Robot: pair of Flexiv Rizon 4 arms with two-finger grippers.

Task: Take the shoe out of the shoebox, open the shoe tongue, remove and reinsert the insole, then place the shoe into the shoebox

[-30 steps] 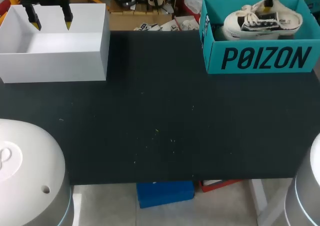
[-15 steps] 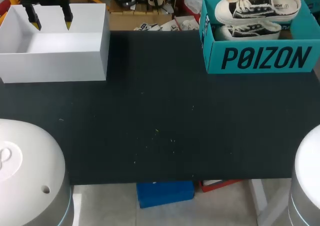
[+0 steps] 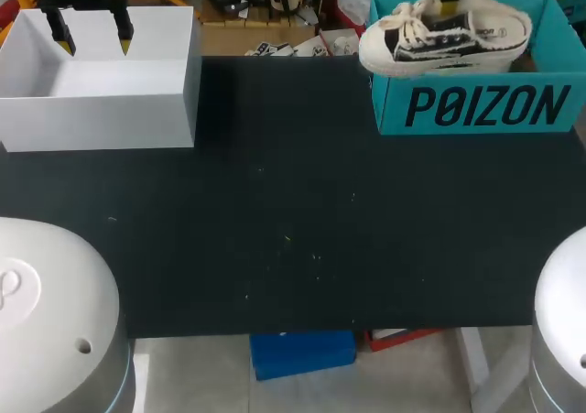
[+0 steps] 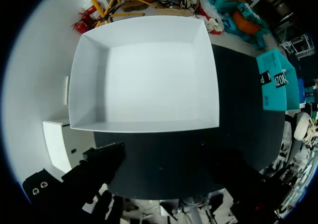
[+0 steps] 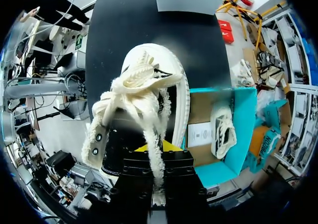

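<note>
My right gripper (image 3: 449, 3) is shut on a white and black sneaker (image 3: 444, 38) at its laced top and holds it in the air over the front left corner of the teal shoebox (image 3: 481, 108), toe pointing left. In the right wrist view the sneaker (image 5: 149, 92) hangs ahead of the right gripper (image 5: 151, 148), laces dangling, above the black table. A second sneaker (image 5: 222, 129) lies inside the teal shoebox (image 5: 244, 119). My left gripper (image 3: 92, 30) stands open above the white box (image 3: 101, 92), holding nothing.
The white box (image 4: 144, 75) is open-topped and sits at the table's far left corner. The black table top (image 3: 293, 230) stretches between the two boxes and toward the front edge.
My right gripper has lifted the sneaker out of the teal shoebox and carried it left, over the box's front left corner. The left arm has not moved.
</note>
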